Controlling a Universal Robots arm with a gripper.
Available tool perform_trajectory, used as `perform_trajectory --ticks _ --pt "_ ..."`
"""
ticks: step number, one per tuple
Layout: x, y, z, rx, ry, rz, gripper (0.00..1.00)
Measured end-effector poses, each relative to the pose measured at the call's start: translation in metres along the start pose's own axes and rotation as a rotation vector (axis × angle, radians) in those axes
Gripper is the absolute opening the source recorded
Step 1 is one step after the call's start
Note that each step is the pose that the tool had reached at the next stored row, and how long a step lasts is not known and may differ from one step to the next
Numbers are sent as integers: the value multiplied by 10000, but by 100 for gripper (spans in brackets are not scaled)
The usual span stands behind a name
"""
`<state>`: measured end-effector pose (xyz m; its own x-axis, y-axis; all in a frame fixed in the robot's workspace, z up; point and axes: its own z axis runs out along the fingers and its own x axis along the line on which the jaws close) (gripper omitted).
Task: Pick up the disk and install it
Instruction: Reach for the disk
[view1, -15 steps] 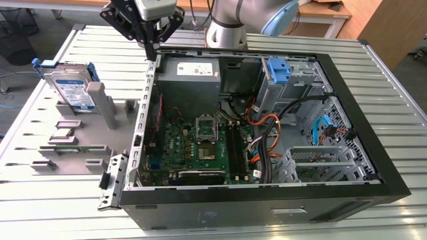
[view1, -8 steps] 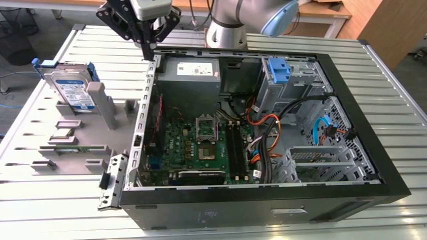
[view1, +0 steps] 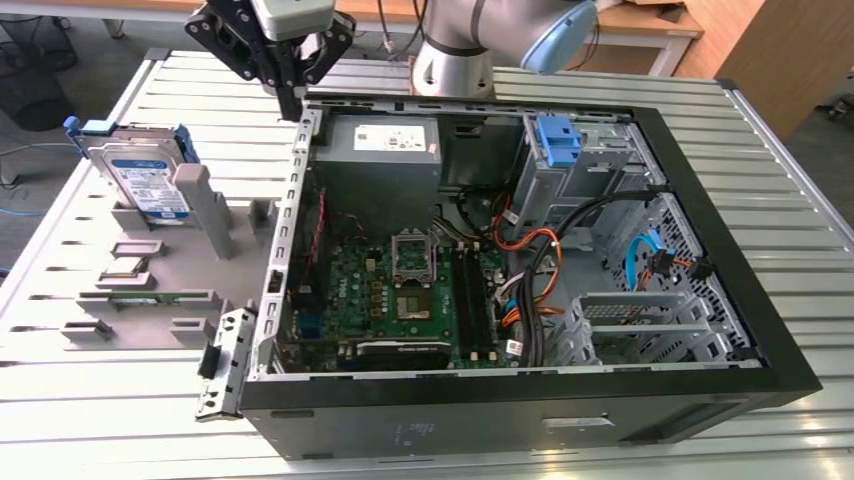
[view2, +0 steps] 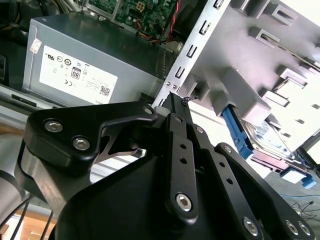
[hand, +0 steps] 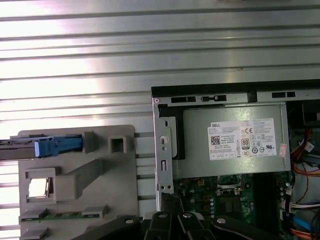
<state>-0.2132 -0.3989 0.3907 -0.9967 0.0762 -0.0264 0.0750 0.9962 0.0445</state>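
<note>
The disk (view1: 143, 178), a silver-grey drive with a white-and-blue label in a blue bracket, stands on edge in a grey holder (view1: 200, 250) at the exterior view's left, outside the computer case. The first wrist view catches the disk (hand: 50, 146) edge-on, and the second wrist view has the disk (view2: 265, 139) behind the holder's posts. My gripper (view1: 290, 110) hangs over the case's back corner nearest the holder, a short way from the disk. Its black fingers (view2: 176, 112) lie together with nothing between them. My gripper (hand: 170, 200) tips sit just over the case's metal edge.
The open computer case (view1: 534, 395) lies on a slatted metal table (view1: 801, 170). Inside it are a power supply (view1: 394, 140), a motherboard (view1: 400, 290), cables, and an empty blue bracket (view1: 558, 140) at the drive bay. A green circuit strip (view1: 147, 297) sits in the holder.
</note>
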Motion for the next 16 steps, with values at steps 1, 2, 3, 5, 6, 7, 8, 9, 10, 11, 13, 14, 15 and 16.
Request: perform_trajectory --ticks 1,2,3,5,6,7,8,9,10,11,13,14,15,16 --pt "3 0 0 1 0 0 11" --pt "5 0 -1 1 1 -1 11" --pt "7 -1 -1 1 1 -1 11" --pt "22 -2 -1 0 1 0 11" --pt "23 -2 -1 0 1 0 11" --pt "24 -2 -1 1 1 0 11" --pt "27 -2 -1 1 0 1 11" --pt "31 -3 -1 1 1 1 11" --pt "35 -3 0 -1 0 1 11" --pt "41 -3 -1 1 1 0 11" --pt "53 -4 0 0 0 0 11" --pt "59 -5 0 1 1 0 11" --pt "65 -5 0 1 1 0 11" --pt "71 -6 0 1 1 0 11"
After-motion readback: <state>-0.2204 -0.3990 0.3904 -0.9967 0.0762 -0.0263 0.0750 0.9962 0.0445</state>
